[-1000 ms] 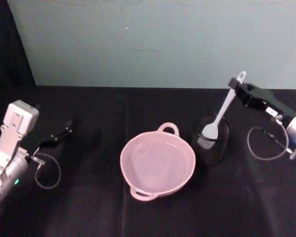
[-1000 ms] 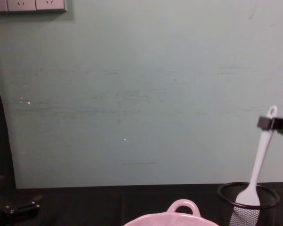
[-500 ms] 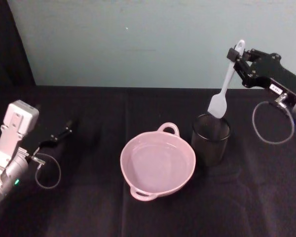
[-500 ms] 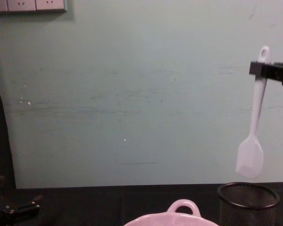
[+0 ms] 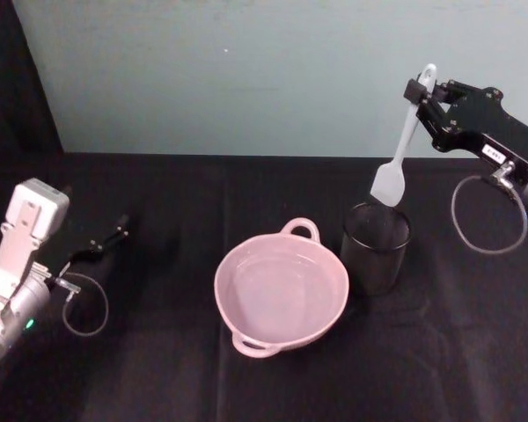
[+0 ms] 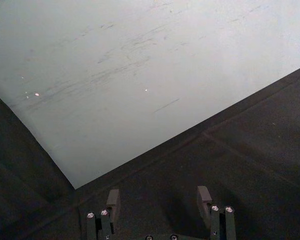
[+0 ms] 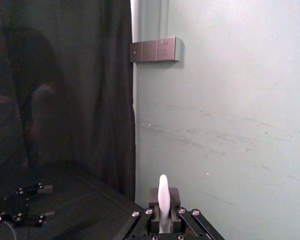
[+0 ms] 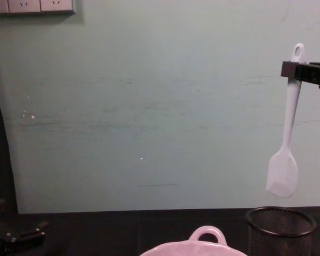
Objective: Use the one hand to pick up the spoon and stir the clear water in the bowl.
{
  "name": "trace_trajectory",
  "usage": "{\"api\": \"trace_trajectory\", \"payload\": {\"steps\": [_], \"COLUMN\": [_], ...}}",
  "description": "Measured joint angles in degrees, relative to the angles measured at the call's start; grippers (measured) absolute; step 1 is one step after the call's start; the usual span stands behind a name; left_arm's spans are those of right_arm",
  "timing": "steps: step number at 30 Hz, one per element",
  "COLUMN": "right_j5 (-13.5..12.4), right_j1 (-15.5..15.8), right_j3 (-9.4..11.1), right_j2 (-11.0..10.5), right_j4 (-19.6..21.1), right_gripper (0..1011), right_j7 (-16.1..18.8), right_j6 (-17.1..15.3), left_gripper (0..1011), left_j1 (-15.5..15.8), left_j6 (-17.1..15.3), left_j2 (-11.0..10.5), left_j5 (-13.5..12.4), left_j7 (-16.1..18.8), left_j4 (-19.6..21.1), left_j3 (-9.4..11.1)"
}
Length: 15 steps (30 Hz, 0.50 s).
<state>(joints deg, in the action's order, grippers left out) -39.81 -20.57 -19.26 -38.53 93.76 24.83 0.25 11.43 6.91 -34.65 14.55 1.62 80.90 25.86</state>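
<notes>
Where the black cloth (image 5: 158, 360) lies nearest the robot, the pale pink bowl (image 5: 282, 286) sits at the middle of the table. It holds clear water, and one loop handle is turned to the far side. To the left, at about the same depth, the left gripper (image 5: 119, 230) hangs low over the cloth, idle, its jaws spread apart with nothing between them. Just beside the bowl, on its far right, stands the black wire-mesh cup (image 5: 376, 249). Above the cup hangs the spoon (image 5: 403, 145), nearly upright, blade down and clear of the cup's rim, the hole in its handle at the top. The right gripper (image 5: 421, 93) reaches in from the right and is clenched on the handle just below that hole. Farthest back rises the pale green wall (image 5: 246, 79), with sockets (image 8: 32, 5) high at its left.
</notes>
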Motion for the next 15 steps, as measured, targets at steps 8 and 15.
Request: {"api": "trace_trajectory", "payload": {"steps": [8, 15], "right_j5": [0.00, -0.01], "right_j1": [-0.04, -0.08], "right_j3": [-0.09, -0.13], "right_j2": [0.01, 0.02], "right_j4": [-0.16, -0.24], "right_gripper": [123, 124], "right_j7": [0.00, 0.00], "right_j6": [0.16, 0.25], "left_gripper": [1005, 1005], "left_j1": [0.00, 0.00], "left_j6": [0.00, 0.00], "left_j2": [0.00, 0.00], "left_j5": [0.00, 0.00], "left_j7": [0.00, 0.00], "left_j4": [0.00, 0.00], "left_j3": [0.00, 0.00]}}
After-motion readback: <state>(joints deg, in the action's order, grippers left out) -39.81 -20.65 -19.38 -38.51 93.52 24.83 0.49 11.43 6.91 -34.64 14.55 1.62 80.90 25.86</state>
